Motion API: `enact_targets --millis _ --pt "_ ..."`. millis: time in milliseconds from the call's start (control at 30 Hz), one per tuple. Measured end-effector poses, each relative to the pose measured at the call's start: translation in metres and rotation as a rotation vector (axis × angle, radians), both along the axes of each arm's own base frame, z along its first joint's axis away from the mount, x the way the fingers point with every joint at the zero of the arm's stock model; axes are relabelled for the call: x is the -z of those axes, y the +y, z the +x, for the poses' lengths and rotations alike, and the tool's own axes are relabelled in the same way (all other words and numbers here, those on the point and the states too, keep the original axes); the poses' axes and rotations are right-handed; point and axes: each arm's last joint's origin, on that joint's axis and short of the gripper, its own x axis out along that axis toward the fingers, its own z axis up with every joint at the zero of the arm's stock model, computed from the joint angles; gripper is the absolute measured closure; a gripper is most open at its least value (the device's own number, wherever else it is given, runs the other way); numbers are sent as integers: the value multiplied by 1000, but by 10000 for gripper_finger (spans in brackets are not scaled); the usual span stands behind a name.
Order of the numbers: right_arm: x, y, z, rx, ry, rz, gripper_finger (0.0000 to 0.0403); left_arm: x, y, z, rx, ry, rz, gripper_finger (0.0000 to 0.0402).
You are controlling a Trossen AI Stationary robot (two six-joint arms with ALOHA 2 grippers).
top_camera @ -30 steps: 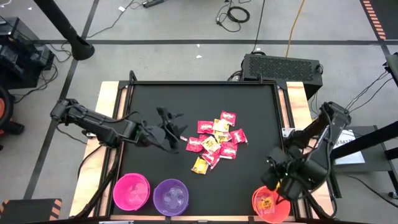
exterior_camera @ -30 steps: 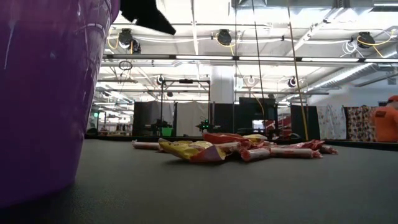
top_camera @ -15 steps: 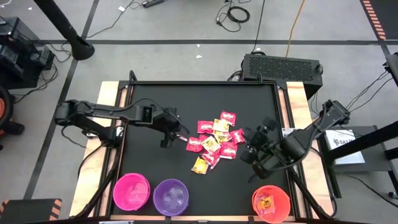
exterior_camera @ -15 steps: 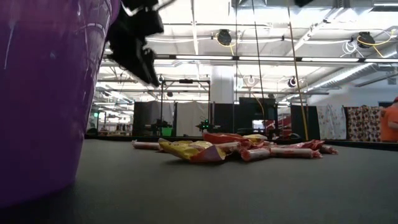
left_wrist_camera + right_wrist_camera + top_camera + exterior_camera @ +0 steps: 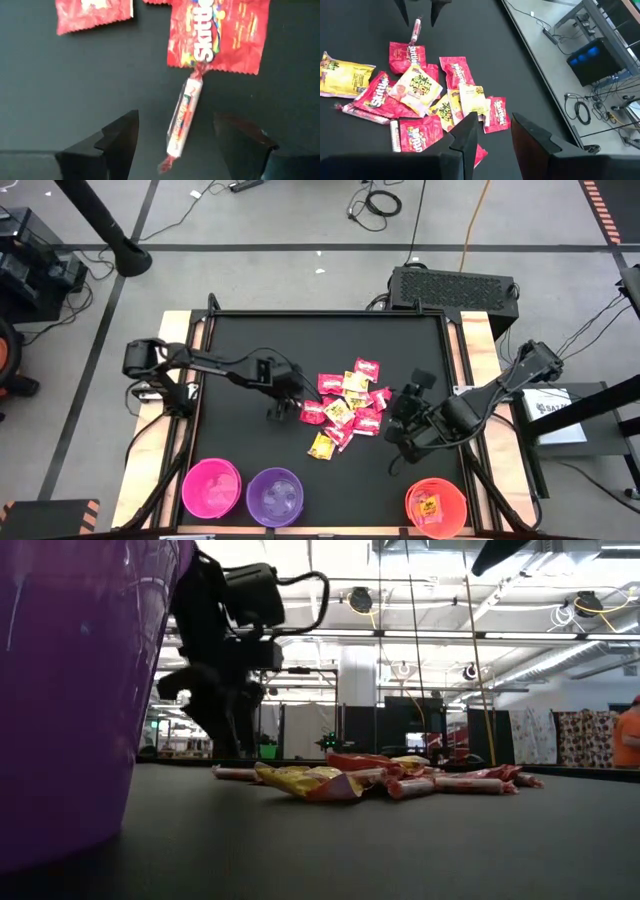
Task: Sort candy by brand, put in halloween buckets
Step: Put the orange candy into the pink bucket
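The candy (image 5: 345, 408) lies in a loose pile at the table's middle: red, yellow and pale packets. A pale roll candy (image 5: 184, 116) lies at the pile's left edge, one twisted end touching a red packet (image 5: 217, 35). My left gripper (image 5: 176, 120) points down over it, open, one finger on either side of the roll and apart from it. My right gripper (image 5: 495, 131) hangs open above the table to the right of the pile (image 5: 420, 100), holding nothing. The pink (image 5: 211, 488), purple (image 5: 275, 496) and orange (image 5: 436, 507) buckets stand along the near edge.
A yellow packet (image 5: 428, 506) lies in the orange bucket. The purple bucket's wall (image 5: 70, 700) fills the low view's left. Bare black tabletop (image 5: 330, 340) lies behind the pile and between the pile and the buckets.
My left gripper has come down and toward the pile, tipping from near level to pointing down, and now straddles the roll candy. My right gripper has left the spot over the orange bucket, moved toward the far edge and the pile, and turned about.
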Motion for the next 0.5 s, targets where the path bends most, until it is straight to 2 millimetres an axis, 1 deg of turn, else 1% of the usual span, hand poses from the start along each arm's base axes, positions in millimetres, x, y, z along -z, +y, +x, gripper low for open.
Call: enact_targets --millis 233,433,500 --pt "0 -3 3 4 1 -5 294 12 1 3 20 42 28 146" --pt "0 -3 3 4 -5 -1 294 17 1 3 35 63 34 147" --pt "0 -3 3 3 -7 0 294 20 1 4 47 67 37 153"
